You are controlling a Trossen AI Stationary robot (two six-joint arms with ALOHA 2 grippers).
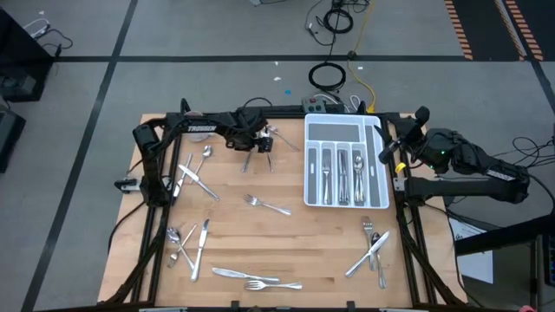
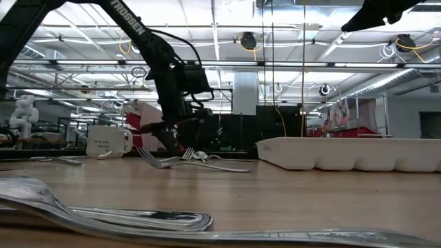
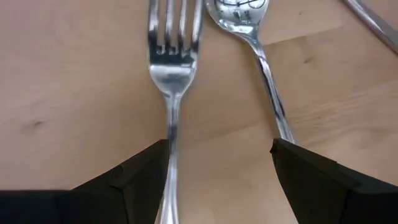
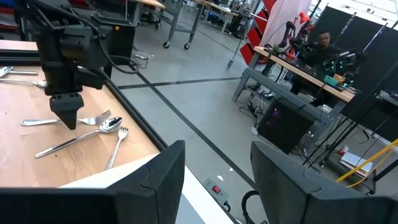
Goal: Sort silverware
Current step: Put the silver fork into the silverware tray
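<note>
Under left claw [image 3: 217, 180] — one fork [image 3: 171, 68], one spoon [image 3: 249, 37]

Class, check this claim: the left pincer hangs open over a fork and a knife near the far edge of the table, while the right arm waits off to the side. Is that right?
Not quite. The left wrist view shows the open left pincer over a fork and a spoon, not a knife. The rest stands: it is near the table's far edge, and the right pincer waits beside the tray.
</note>
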